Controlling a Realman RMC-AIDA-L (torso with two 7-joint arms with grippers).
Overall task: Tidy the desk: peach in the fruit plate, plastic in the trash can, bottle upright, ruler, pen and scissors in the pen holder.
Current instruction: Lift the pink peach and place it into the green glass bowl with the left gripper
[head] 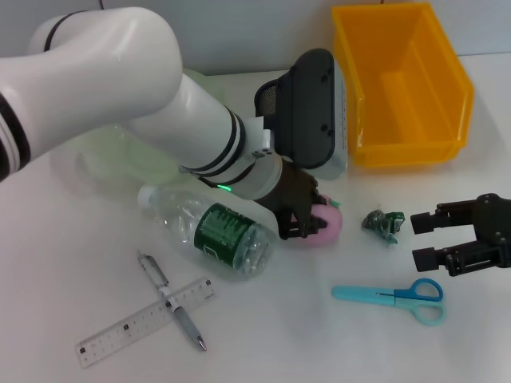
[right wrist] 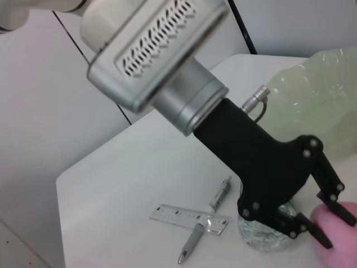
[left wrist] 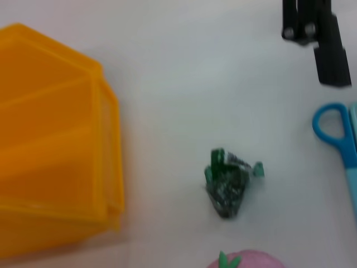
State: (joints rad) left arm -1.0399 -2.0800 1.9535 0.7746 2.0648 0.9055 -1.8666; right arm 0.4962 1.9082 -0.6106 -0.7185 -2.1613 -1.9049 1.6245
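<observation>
None of six items is tidied yet; the left gripper [head: 307, 226] brackets the peach [head: 327, 225], unclamped, while the spread right gripper [head: 423, 238] idles at 3 o'clock.

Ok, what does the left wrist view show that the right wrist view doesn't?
Only the left wrist view shows the orange bin, the crumpled green plastic, the blue scissors handle and the right gripper. Only the right wrist view shows the left gripper with its fingers open around the peach, plus the ruler with the pen lying across it, the fallen bottle and the pale green fruit plate. Both show the pink peach and the white desk.
</observation>
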